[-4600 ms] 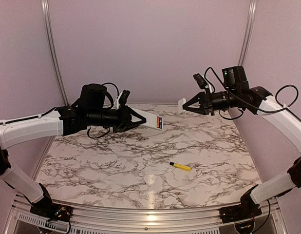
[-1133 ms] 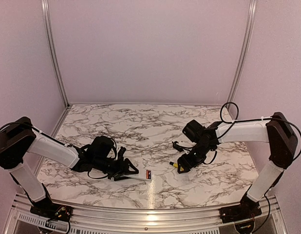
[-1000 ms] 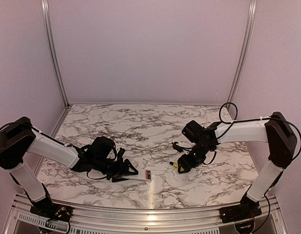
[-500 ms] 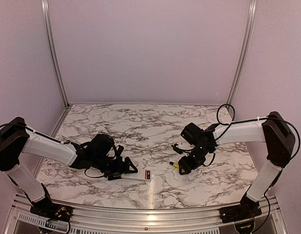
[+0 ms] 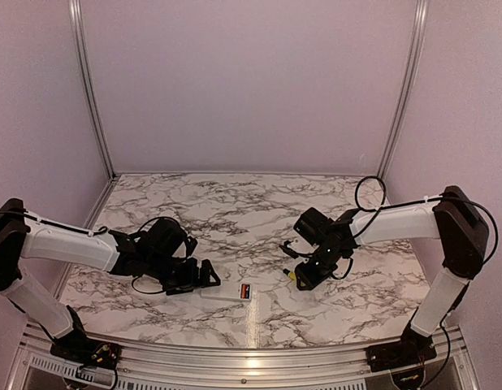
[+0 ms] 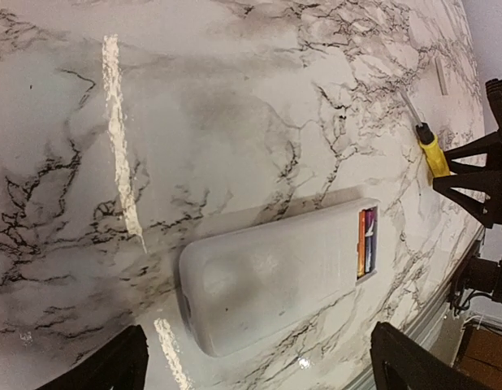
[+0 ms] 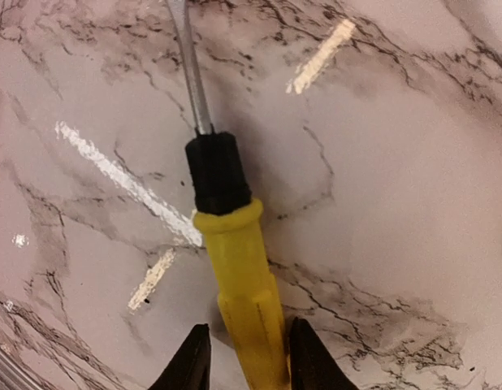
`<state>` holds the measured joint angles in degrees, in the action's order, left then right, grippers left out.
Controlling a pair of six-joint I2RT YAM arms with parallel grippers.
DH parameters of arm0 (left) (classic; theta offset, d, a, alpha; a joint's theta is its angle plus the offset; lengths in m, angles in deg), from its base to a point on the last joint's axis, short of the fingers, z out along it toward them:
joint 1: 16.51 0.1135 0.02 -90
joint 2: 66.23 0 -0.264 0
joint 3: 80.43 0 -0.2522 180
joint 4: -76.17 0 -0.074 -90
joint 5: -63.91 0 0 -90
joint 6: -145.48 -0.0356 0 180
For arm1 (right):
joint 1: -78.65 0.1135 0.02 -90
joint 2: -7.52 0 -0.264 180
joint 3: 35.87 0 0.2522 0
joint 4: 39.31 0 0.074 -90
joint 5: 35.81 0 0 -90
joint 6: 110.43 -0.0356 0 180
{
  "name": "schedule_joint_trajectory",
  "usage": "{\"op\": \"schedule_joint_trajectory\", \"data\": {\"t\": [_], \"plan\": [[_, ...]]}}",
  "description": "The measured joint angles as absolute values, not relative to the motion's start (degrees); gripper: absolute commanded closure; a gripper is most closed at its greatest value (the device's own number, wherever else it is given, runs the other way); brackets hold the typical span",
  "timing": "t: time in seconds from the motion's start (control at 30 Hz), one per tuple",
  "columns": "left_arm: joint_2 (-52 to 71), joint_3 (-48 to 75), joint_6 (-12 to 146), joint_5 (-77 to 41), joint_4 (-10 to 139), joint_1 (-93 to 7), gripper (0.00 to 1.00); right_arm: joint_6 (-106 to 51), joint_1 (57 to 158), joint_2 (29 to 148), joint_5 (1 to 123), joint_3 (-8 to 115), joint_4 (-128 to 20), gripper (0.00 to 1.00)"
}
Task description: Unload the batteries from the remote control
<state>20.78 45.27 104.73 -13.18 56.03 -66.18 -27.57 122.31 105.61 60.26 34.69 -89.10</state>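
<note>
Left wrist: my left gripper (image 6: 263, 366) just opened wide; flat white plastic remote control (image 6: 275, 276) lies free, orange-red batteries (image 6: 366, 242) still loaded. Right gripper (image 7: 247, 361) closing around yellow-handled screwdriver (image 7: 235, 244), clamp unclear.

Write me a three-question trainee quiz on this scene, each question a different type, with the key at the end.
1. True or false: the batteries sit inside the remote control.
2. Multiple choice: the right fingers flank which thing? A) the yellow screwdriver B) the remote control C) a loose battery
3. Fill in: the left fingers stand ___ (open or shut).
Key: 1 true; 2 A; 3 open.
</note>
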Motion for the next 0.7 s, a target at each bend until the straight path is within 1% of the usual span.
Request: {"op": "schedule_joint_trajectory", "data": {"t": [0.17, 0.3, 0.4, 0.53, 0.7], "plan": [[15.73, 45.60, 103.79, -16.44, 53.52, -66.18, 0.01, -27.70, 122.31, 105.82, 60.23, 34.69, -88.66, 0.88], [10.46, 45.82, 103.16, -20.24, 51.49, -66.16, 0.01, -27.74, 122.31, 105.82, 60.74, 34.75, -88.53, 0.95], [6.94, 45.82, 102.76, -22.84, 50.15, -65.94, 0.01, -27.63, 122.31, 105.82, 61.13, 34.95, -88.71, 0.98], [1.98, 45.84, 102.13, -25.35, 48.47, -65.26, 0.01, -27.39, 122.39, 105.78, 62.27, 36.02, -89.78, 1.00], [-3.20, 45.86, 100.75, -22.32, 48.91, -64.06, 0.07, -26.65, 122.44, 102.94, 66.20, 38.99, -90.43, 1.00]]}}
